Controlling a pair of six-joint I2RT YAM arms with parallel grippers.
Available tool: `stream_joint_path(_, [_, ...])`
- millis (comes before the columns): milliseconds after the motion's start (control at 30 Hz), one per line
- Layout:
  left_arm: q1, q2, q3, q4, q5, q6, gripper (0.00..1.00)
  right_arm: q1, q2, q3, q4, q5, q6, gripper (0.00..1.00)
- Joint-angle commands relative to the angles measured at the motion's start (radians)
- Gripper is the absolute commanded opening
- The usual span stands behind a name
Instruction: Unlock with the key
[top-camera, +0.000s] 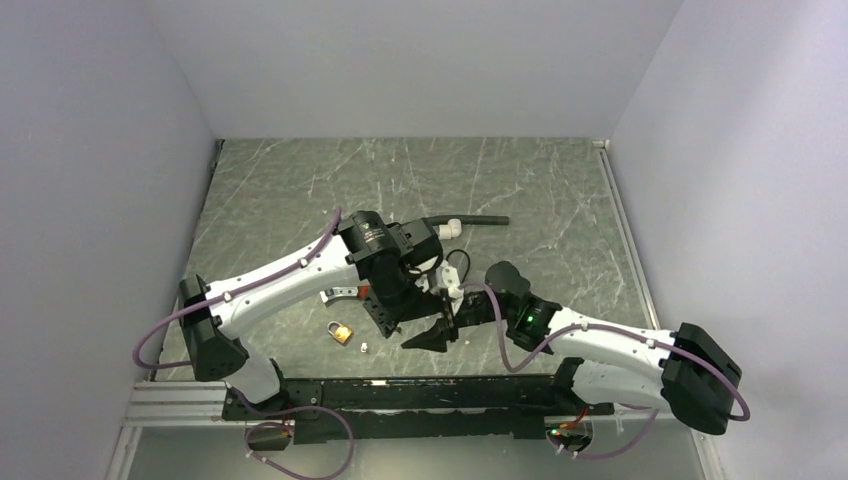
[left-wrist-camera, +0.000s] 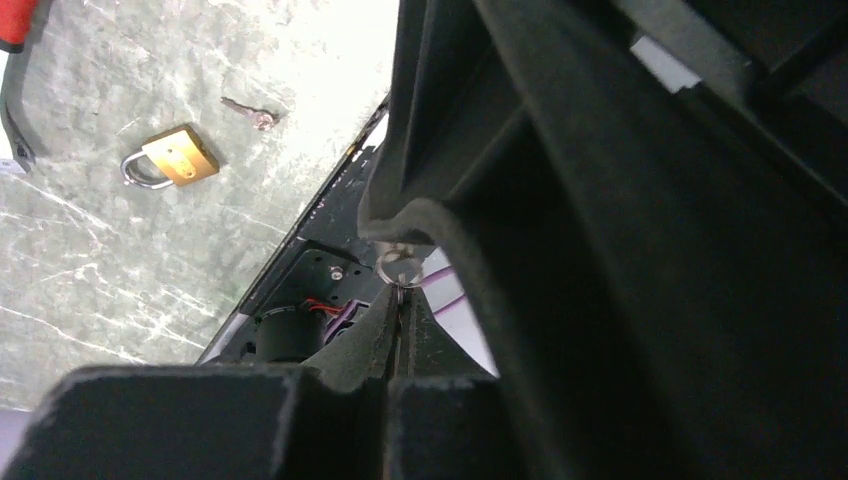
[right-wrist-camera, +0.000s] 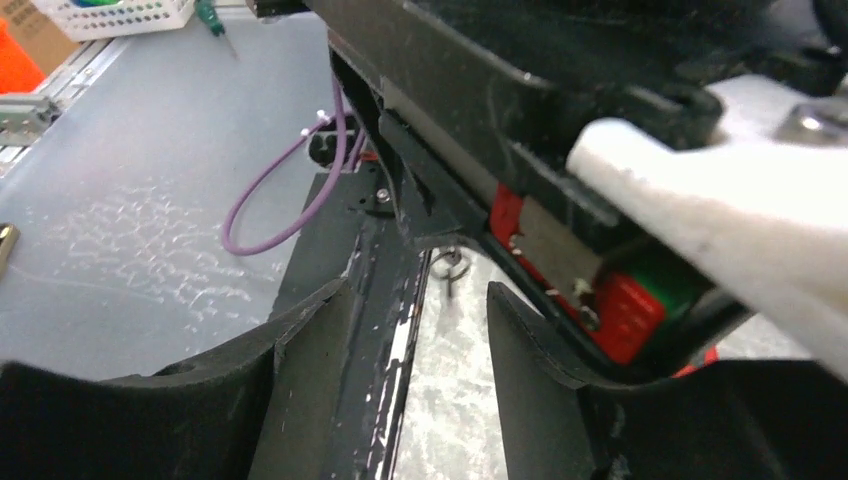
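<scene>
My left gripper (left-wrist-camera: 398, 297) is shut on the key (left-wrist-camera: 400, 266), a thin silvery piece. Its ring sticks out past the fingertips. The gripper hangs above the table's near edge, to the right of the brass padlock (left-wrist-camera: 175, 158), which lies flat with its shackle closed. In the top view the padlock (top-camera: 341, 331) sits left of both grippers. My right gripper (right-wrist-camera: 415, 335) is open and empty. It is close under the left gripper, with the key and its ring (right-wrist-camera: 451, 266) hanging just beyond its fingertips.
A small grey-white scrap (left-wrist-camera: 255, 113) lies between the padlock and the black base rail (top-camera: 420, 392). A red-handled wrench (left-wrist-camera: 10, 25) lies beyond the padlock. A black tube with a white fitting (top-camera: 470, 221) lies at mid-table. Walls close in the left, back and right.
</scene>
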Motion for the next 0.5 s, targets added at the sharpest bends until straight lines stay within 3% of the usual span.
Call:
stream_joint_path(0, [-0.031,-0.039,0.053,-0.009,0.049,0.046,0.0,0.027,-0.03,-0.043,0.18,0.16,0.014,0.54])
stream_joint_path(233, [-0.031,-0.058,0.068,-0.003,0.069,0.041,0.0,0.109,-0.06,-0.103,0.298,0.355,0.023,0.38])
stream_joint_path(467, [-0.031,-0.037,0.075,-0.006,0.053,0.052,0.0,0.182,-0.029,-0.049,0.219,0.403,-0.016,0.32])
